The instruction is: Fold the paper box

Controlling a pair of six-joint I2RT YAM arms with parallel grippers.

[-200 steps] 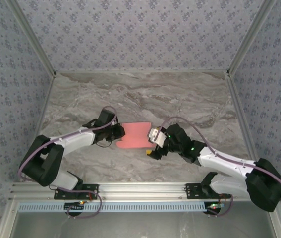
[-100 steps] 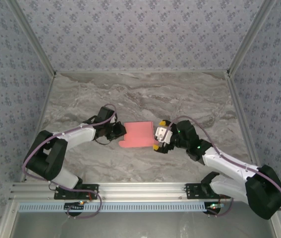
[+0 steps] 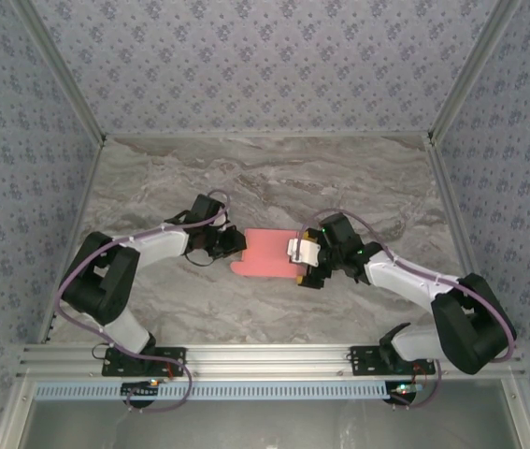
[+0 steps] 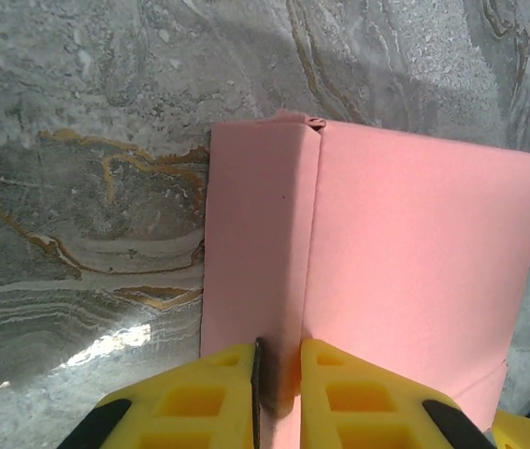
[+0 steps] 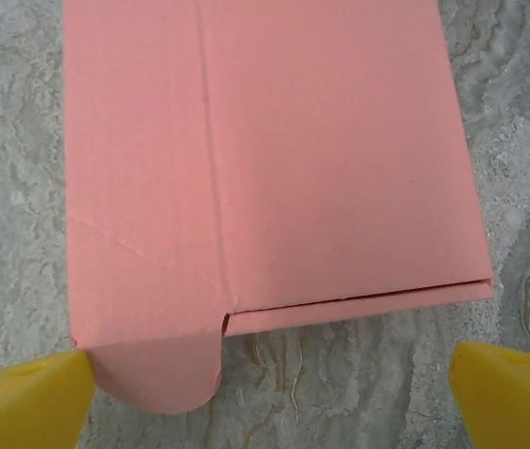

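Observation:
The salmon-pink paper box [image 3: 269, 253] lies flattened on the marble table between both arms. My left gripper [image 3: 234, 245] is at its left end. In the left wrist view the yellow fingers [image 4: 199, 402] pinch a raised folded ridge of the box [image 4: 405, 243], so that gripper [image 4: 279, 388] is shut on it. My right gripper [image 3: 304, 264] sits at the box's right end. In the right wrist view its fingertips [image 5: 21, 402] stand wide apart, open [image 5: 265, 402], just short of the box [image 5: 274, 159]. A rounded tab [image 5: 157, 374] sticks out toward the left fingertip.
The grey marble tabletop [image 3: 274, 178] extends behind the box to patterned walls [image 3: 265, 65] at the back and both sides. An aluminium rail [image 3: 265, 360] with the arm bases runs along the near edge.
The right gripper moved lower at the box's right end. The left gripper shifted slightly right. The box moved a little right and settled flatter.

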